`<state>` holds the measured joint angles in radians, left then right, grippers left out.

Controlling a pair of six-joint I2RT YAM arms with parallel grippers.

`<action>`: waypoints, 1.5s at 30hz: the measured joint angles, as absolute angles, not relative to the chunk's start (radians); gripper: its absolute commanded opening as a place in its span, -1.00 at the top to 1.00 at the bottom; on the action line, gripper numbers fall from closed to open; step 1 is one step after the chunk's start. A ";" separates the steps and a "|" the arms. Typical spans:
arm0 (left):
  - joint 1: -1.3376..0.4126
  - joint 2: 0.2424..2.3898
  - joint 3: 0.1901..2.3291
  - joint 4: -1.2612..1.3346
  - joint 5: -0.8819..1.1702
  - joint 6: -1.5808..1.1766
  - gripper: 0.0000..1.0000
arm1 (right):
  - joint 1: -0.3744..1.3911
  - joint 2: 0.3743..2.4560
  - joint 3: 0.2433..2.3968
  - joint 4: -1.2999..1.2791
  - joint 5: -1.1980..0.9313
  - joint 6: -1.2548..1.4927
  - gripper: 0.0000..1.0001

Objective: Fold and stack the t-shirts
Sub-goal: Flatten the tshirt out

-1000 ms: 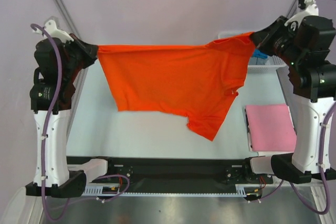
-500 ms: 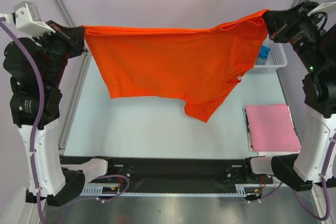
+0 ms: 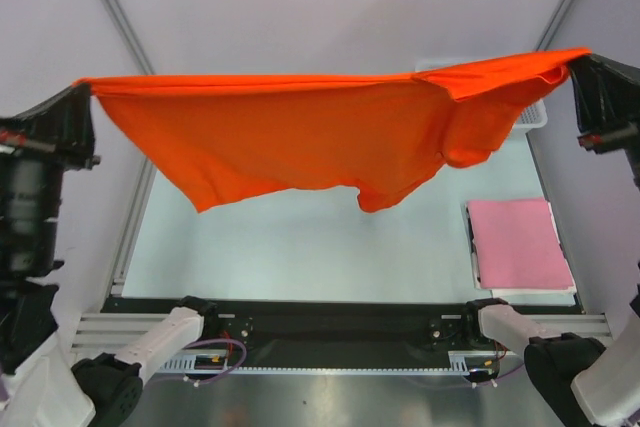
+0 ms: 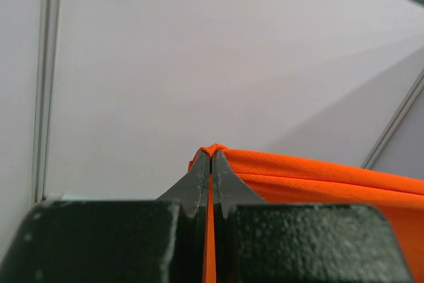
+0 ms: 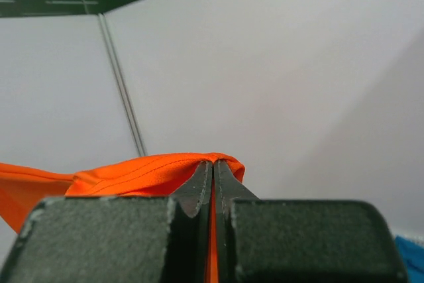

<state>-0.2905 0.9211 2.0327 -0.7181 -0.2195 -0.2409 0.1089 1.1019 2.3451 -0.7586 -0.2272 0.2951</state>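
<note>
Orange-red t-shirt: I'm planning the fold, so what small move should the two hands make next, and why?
Probably lower both hands together to lay the orange-red t-shirt flat on the table. The left hand and right hand each pinch one end of it, stretched between them in the air with its lower edge hanging loose; folding needs it spread out.

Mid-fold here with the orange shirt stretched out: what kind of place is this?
Probably a lab test cell, not a home: plain white panel walls on metal frame posts, a pale table with arm bases bolted along its near rail, and a folded pink t-shirt staged on its right side.
</note>
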 measured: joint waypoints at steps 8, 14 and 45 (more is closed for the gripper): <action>-0.297 0.898 2.061 -0.661 -0.255 -0.226 0.99 | 0.109 1.078 2.325 -0.672 -0.271 0.313 1.00; -0.297 0.999 2.058 -0.648 -0.256 -0.215 0.99 | 0.109 1.171 2.296 -0.657 -0.287 0.324 1.00; -0.298 0.748 1.914 -0.699 -0.223 -0.221 0.99 | 0.108 0.980 2.227 -0.721 -0.417 0.392 1.00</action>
